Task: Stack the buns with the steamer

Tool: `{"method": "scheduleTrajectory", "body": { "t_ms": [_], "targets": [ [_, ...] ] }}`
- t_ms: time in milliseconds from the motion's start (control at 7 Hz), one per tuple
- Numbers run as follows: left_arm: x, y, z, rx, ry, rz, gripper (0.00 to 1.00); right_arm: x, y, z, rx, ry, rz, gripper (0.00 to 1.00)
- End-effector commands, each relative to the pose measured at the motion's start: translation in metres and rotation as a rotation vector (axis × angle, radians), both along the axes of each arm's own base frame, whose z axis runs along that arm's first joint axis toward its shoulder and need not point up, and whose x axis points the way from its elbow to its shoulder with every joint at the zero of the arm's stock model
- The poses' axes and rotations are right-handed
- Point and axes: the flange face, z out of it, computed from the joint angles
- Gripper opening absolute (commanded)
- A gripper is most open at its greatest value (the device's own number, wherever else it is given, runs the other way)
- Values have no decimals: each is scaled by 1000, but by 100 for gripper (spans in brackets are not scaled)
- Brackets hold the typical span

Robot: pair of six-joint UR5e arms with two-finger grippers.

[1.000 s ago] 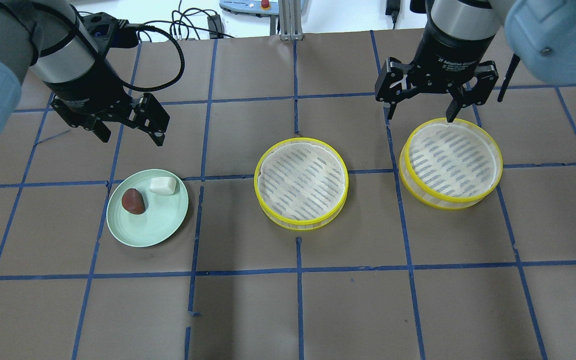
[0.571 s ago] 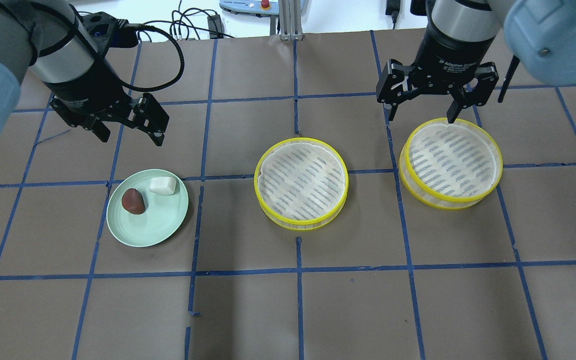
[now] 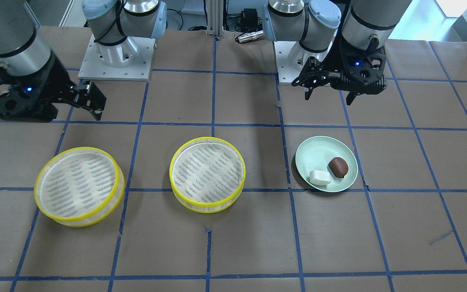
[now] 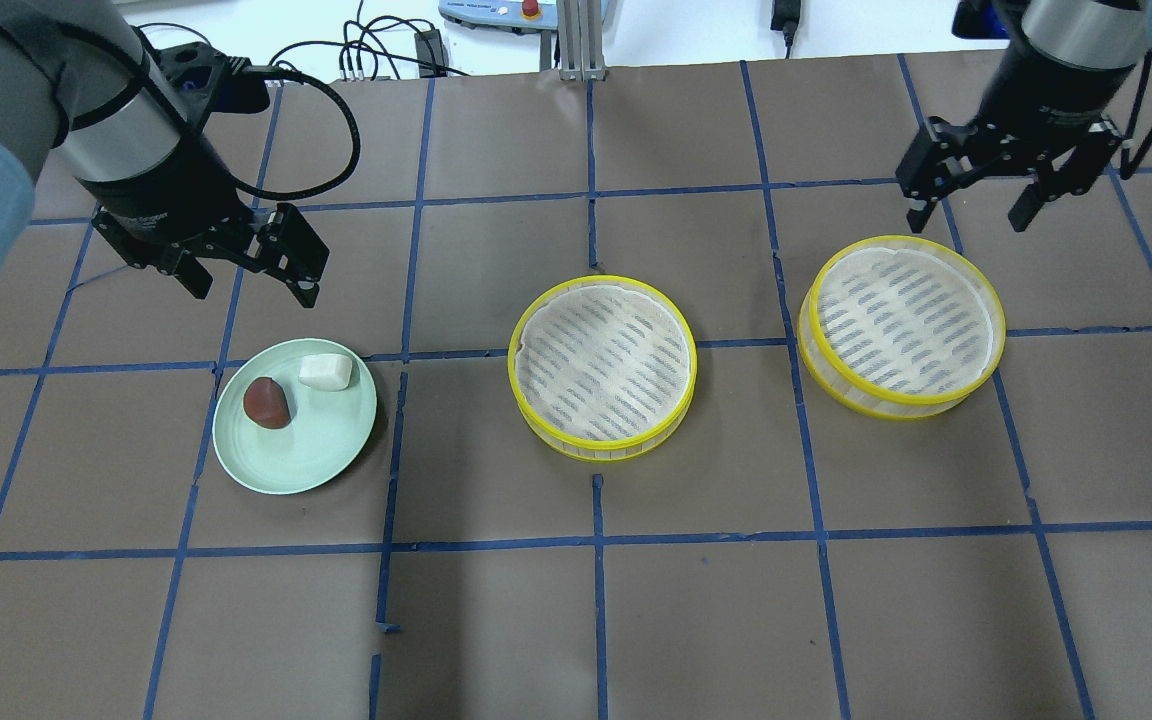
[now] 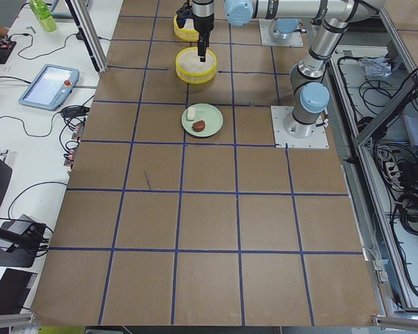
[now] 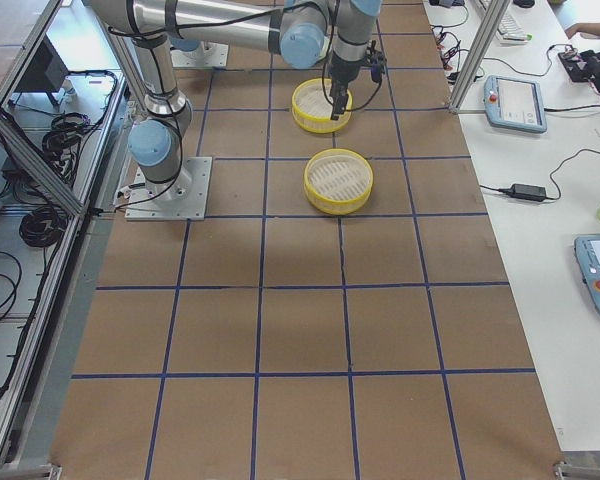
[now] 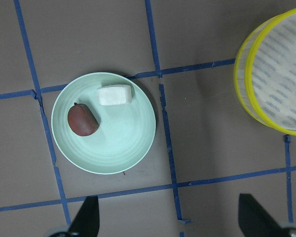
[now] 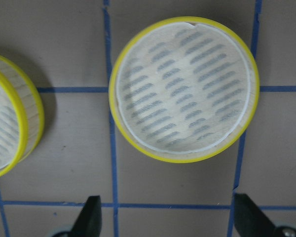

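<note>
The white bun (image 4: 326, 372) and the reddish-brown bun (image 4: 266, 402) lie side by side on the pale green plate (image 4: 306, 445). Both show in the left wrist view, white bun (image 7: 114, 95) and brown bun (image 7: 83, 119). Two empty yellow-rimmed steamer tiers stand apart: one mid-table (image 4: 602, 366), one to its right (image 4: 902, 325). My left gripper (image 4: 254, 292) is open and empty, raised behind the plate. My right gripper (image 4: 968, 222) is open and empty, raised behind the right tier (image 8: 184, 89).
The table is brown paper with a blue tape grid. Cables and a control box lie past its far edge (image 4: 386, 45). The arm bases (image 3: 116, 56) stand on the robot's side of the table.
My right gripper has moved right and down, away from the back rim of the right tier. My left gripper has shifted slightly toward the plate. Buns and tiers have not moved.
</note>
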Motion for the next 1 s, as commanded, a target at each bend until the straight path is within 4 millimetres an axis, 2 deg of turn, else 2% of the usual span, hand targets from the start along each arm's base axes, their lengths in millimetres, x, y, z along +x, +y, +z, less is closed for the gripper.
{"method": "scheduleTrajectory", "body": {
  "t_ms": [0,143,286,429,571,714,857],
  "targets": [
    [34,-9,-79,-5,0,33,100,-104,-11,-92,-6,-43,48,85],
    [35,-14,-140,-32,-5,35,100,-112,-6,-143,-39,-37,86,85],
    [36,-22,-190,-44,-6,33,100,-109,1,-169,-67,-25,87,85],
    [37,-30,-227,-17,-3,33,97,-109,3,-203,-78,-15,88,85],
    [37,-37,-249,-6,-2,33,95,-109,5,-213,-84,-9,87,71],
    [39,-40,-258,0,-1,33,89,-110,4,-212,-89,-5,87,33],
    [39,-46,-261,-9,-2,30,84,-110,4,-212,-91,-3,87,15]
  ]
}}
